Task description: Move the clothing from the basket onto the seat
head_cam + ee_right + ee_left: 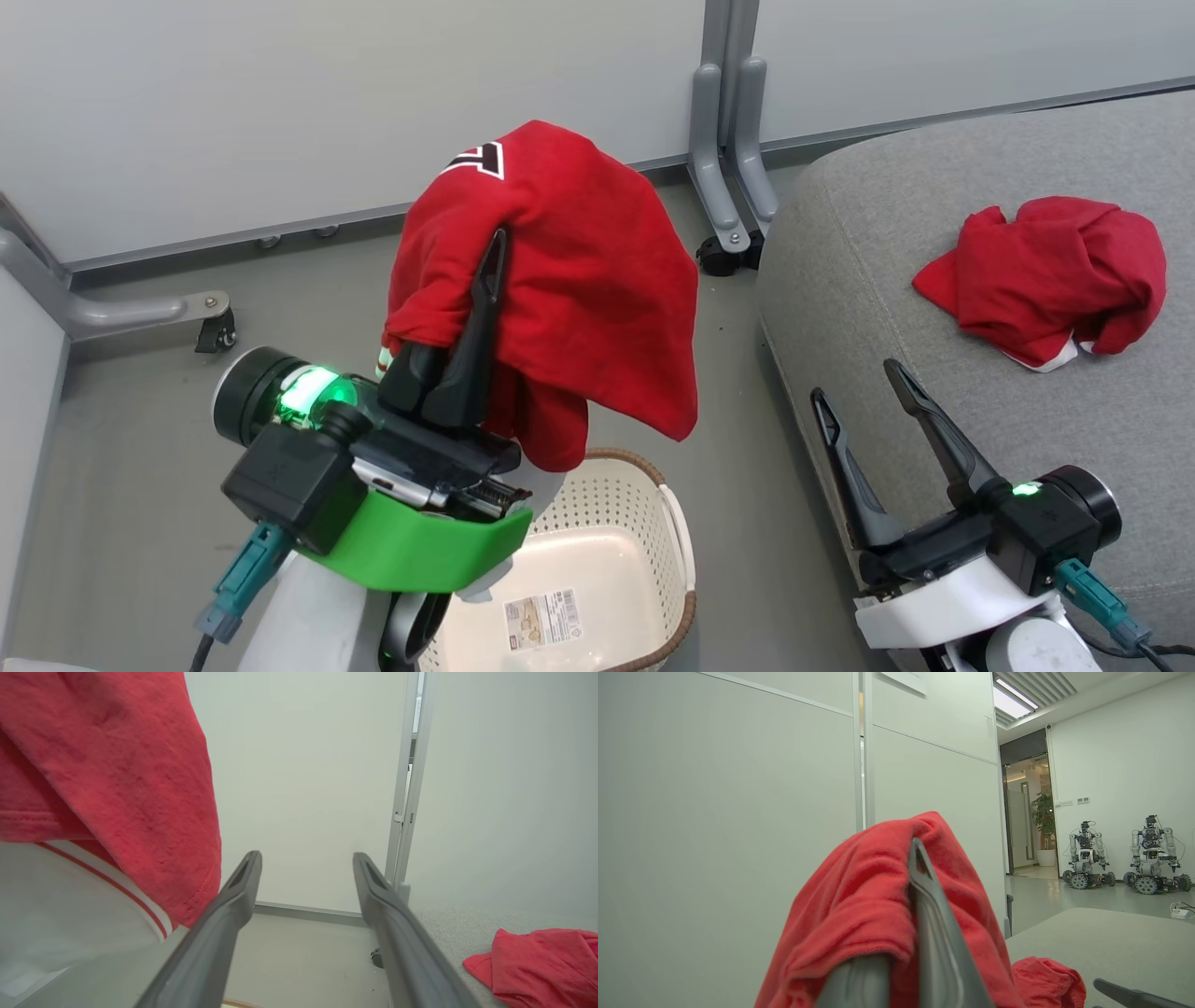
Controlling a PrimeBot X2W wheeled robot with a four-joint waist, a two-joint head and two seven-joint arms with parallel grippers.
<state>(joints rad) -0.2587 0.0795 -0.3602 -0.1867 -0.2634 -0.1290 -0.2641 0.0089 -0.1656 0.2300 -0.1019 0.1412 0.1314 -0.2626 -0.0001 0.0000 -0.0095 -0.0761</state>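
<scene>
**Fig., head view.** L jaws: clenched on a red jersey [579,280], held aloft at approx. 12 o'clock of the basket [607,509], w/ cloth draped over the fingers [481,317]. Basket stands on the floor [121,448] at 6 o'clock, w/ a label [541,621] on its bottom. Second red jersey [1055,280] lies crumpled on the seat [868,280] at 2 o'clock. R jaws: released, nothing between them, at 4 o'clock by the seat's front edge.

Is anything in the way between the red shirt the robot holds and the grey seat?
Nothing I can see. The left claw holds the shirt high over the basket; only floor lies between it and the seat. The open right claw sits by the seat's near edge, and another shirt lies farther back.
</scene>
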